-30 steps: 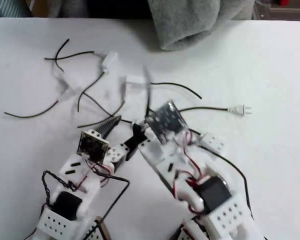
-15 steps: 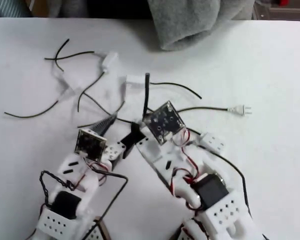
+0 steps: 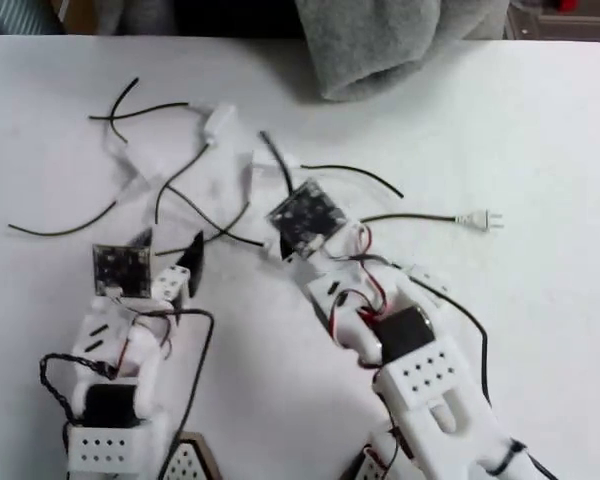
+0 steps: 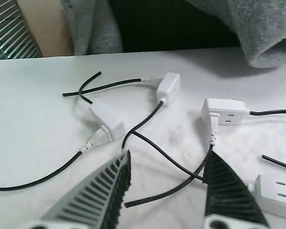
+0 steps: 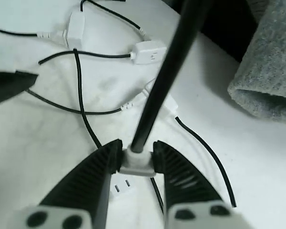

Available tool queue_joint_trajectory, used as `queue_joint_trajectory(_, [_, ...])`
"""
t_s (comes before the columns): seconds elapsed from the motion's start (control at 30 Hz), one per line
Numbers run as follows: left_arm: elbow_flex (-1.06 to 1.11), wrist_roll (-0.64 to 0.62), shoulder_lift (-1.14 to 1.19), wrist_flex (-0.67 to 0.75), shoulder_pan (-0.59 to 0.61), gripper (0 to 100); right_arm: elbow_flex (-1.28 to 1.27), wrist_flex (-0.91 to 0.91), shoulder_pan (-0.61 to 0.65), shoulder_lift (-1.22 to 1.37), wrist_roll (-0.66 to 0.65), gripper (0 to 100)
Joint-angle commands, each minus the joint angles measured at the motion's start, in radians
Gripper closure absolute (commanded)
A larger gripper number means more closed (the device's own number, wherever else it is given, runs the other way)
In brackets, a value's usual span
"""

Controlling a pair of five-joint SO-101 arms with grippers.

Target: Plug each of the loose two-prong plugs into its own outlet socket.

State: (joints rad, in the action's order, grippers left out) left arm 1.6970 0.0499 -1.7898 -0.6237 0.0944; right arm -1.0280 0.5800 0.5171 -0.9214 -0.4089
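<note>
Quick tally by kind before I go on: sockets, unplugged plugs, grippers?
Sockets: 5
Unplugged plugs: 2, table plug and held plug
Grippers: 2, left gripper and right gripper
Total: 9

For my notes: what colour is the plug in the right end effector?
White plug, black cord; best in the right wrist view.

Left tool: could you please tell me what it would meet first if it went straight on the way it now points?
Most likely the black cord lying on the table, just ahead of the open left tool; depth is hard to judge from these views.
</note>
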Motion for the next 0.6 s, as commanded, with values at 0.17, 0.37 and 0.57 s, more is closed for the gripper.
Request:
queue_joint_trajectory(0.17, [-0.003, 0.006, -0.019, 0.0, 0.016, 76, 0.025, -0.021, 0.054, 0.13, -0.117, 97.9])
queue_joint_trajectory(0.37, [-0.003, 0.006, -0.019, 0.0, 0.016, 76, 0.02, -0.07, 0.101, 0.213, -0.107, 97.9])
queue_joint_trajectory(0.57, [-0.003, 0.008, -0.019, 0.0, 0.016, 76, -0.048, -0.206, 0.071, 0.286, -0.117, 97.9])
